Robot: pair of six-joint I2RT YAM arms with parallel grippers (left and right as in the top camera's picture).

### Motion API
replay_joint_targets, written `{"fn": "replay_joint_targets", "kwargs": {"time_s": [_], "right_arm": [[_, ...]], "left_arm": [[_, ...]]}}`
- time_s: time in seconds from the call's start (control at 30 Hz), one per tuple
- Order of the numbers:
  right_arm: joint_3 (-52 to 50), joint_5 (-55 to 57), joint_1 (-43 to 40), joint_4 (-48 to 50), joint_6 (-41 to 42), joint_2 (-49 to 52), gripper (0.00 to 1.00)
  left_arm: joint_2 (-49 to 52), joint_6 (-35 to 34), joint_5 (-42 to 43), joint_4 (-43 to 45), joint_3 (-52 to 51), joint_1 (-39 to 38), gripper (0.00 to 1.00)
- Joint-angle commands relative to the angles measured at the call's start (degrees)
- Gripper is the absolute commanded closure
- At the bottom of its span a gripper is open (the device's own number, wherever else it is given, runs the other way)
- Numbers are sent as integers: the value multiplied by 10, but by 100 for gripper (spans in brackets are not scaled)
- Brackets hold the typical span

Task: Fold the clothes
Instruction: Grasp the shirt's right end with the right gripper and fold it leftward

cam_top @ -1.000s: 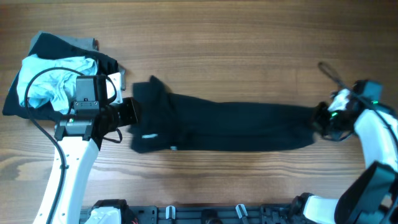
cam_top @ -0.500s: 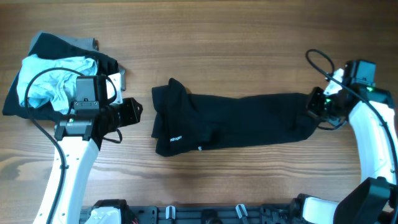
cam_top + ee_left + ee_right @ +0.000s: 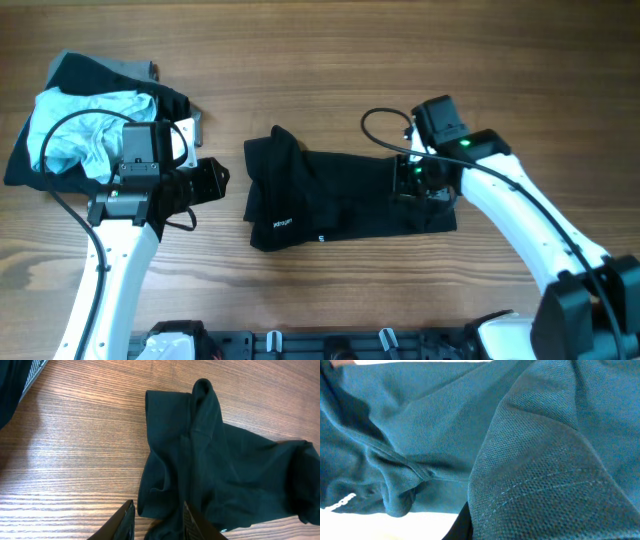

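Black garment [image 3: 330, 195] lies bunched at mid-worktop [image 3: 330, 60], small white print near its left end. Right end effector [image 3: 412, 183] is clamped on the garment's right part. Left end effector [image 3: 214, 180] sits just left of it, fingers apart, empty. Clothes pile [image 3: 80, 135], light blue on top, is at far left.

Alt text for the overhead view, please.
A long black fabric garment lies across the middle of the wooden table, its right end pinched in the shut right gripper. The open left gripper sits just off its left end, empty, beside a heap of light blue and black clothes.
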Motion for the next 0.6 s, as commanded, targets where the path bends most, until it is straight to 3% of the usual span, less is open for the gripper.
{"fn": "replay_joint_targets", "kwargs": {"time_s": [0.0,0.07,0.13,0.23,0.37,0.43,0.47,0.53,0.57], "right_arm": [[0,8,16,9,20,26,95],[1,2,18,20,28,33,75],[1,-44,18,54,2,33,61],[16,-53,1,60,-18,27,53],[31,-41,-52,34,-56,-13,57],[31,-18,-77,12,-39,-19,69],[30,-7,-92,-1,-39,-17,82],[29,7,-108,-16,-39,-6,92],[22,14,-111,-16,-38,5,92]], "left_arm": [[-9,9,-3,-1,1,4,69],[-9,9,-3,-1,1,4,69],[-9,9,-3,-1,1,4,69],[-9,9,-3,-1,1,3,68],[-9,9,-3,-3,1,3,67],[-9,9,-3,-5,1,3,67],[-9,9,-3,-6,1,3,67],[-9,9,-3,-7,1,3,67],[-9,9,-3,-7,1,3,67]]}}
